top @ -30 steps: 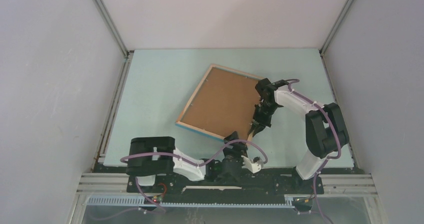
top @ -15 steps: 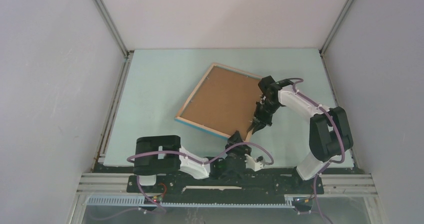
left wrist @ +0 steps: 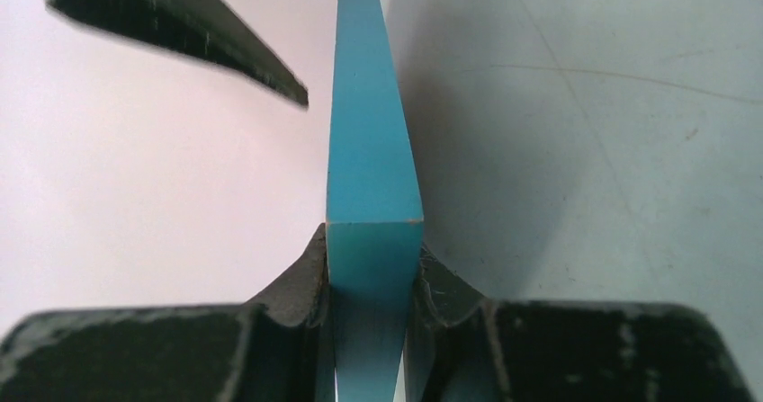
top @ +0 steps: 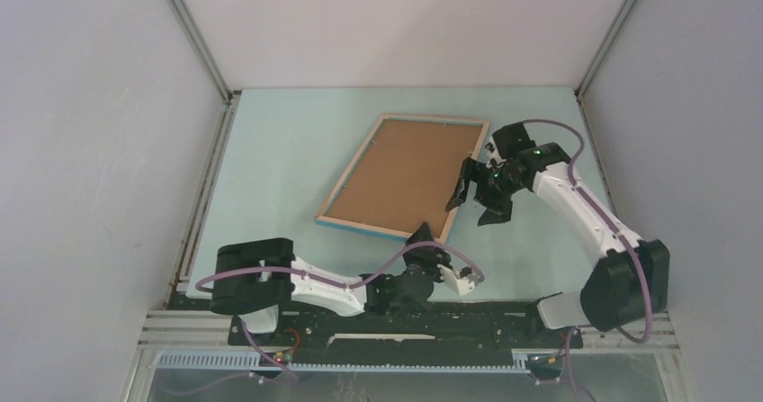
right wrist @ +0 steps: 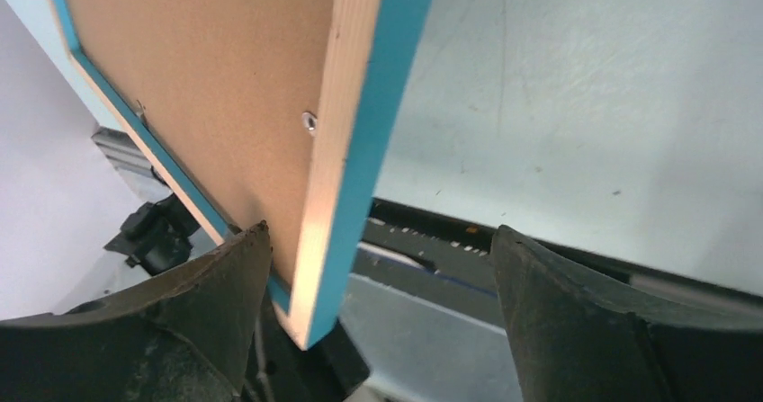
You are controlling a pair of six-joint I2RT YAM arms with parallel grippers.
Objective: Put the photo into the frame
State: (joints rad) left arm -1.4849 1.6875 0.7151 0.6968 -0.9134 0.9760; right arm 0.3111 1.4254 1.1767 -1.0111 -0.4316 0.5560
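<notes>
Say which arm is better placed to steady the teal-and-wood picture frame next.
Probably left. The left claw is clamped on the teal edge of the thin rectangular light-wood picture frame at its near corner; the right claw stands open astride the frame's right edge, gripping nothing.

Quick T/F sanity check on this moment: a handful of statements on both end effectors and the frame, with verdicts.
1. The left end effector is clamped on the teal edge of the frame. True.
2. The right end effector is shut on the frame. False: its jaws stand wide open, with the frame's edge between them.
3. The frame's brown backing faces the top camera. True.
4. A photo lies on the table beside the frame. False: none is in view.
5. Both end effectors are at the frame's far edge. False: the left is at the near corner, the right at the right edge.
</notes>
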